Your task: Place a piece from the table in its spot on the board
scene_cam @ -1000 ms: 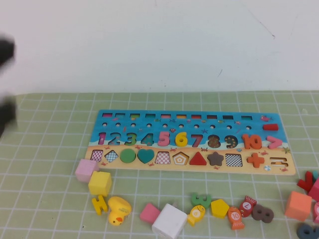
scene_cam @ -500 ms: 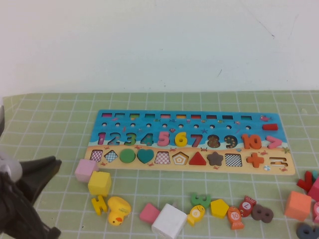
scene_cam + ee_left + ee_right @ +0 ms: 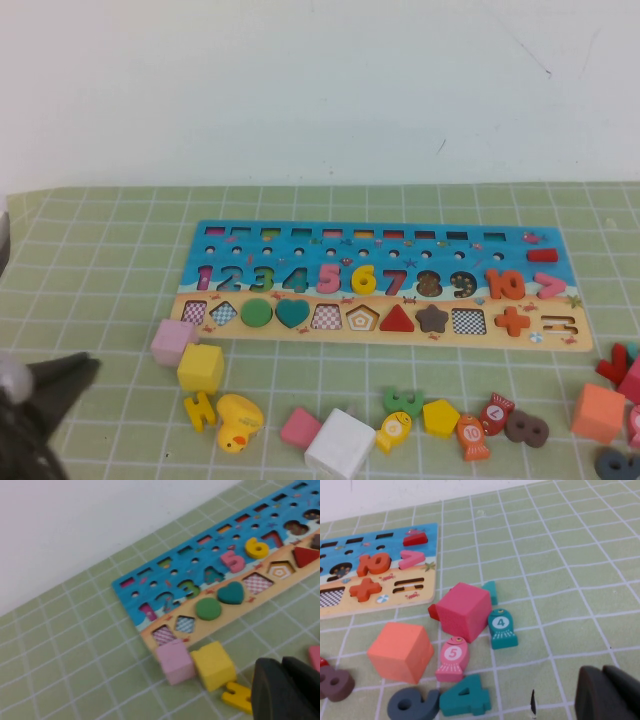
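Right now my left pincer is held high above the near left corner of the surface, its dark fingers clenched together with nothing between them, well short of the loose blocks. My right pincer does not appear in the high view; its own camera shows the dark fingers pressed together and empty above the green mat, near a pink cube, an orange cube, a teal fish marked 4 and a pink fish marked 5. The yellow numeral 6 already lies in its recess on the puzzle board, between the pink 5 and the red 7, flat in the blue upper part. Just off the board's near left corner a pale pink cube touches a yellow cube; nearer me lie a yellow H-like piece and a yellow duck. Further right along the near edge are a pink square tile, a white cube and a brown 8.
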### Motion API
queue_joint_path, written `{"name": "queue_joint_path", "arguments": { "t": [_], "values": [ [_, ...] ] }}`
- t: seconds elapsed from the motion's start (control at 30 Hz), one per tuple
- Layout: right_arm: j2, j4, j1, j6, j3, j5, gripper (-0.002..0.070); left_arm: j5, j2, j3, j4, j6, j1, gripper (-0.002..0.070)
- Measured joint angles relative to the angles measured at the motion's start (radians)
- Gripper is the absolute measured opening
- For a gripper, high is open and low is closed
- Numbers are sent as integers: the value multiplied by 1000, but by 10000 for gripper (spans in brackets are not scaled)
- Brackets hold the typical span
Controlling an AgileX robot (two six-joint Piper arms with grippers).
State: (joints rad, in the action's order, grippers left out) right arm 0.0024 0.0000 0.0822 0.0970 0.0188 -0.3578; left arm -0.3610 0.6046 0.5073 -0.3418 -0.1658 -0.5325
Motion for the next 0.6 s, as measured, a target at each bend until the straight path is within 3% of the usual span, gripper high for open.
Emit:
{"name": "queue_joint_path", "arguments": {
  "t": [0.17, 0.37, 0.6],
  "values": [
    [0, 0, 0, 0, 0, 0, -3, -21, -114, -6, -4, -2, 138, -2],
    [0, 0, 0, 0, 0, 0, -3, -43, -312, -6, 111, -17, 391, -2],
    [0, 0, 0, 0, 0, 0, -3, -150, -404, -27, 189, -22, 535, -2]
  ]
}}
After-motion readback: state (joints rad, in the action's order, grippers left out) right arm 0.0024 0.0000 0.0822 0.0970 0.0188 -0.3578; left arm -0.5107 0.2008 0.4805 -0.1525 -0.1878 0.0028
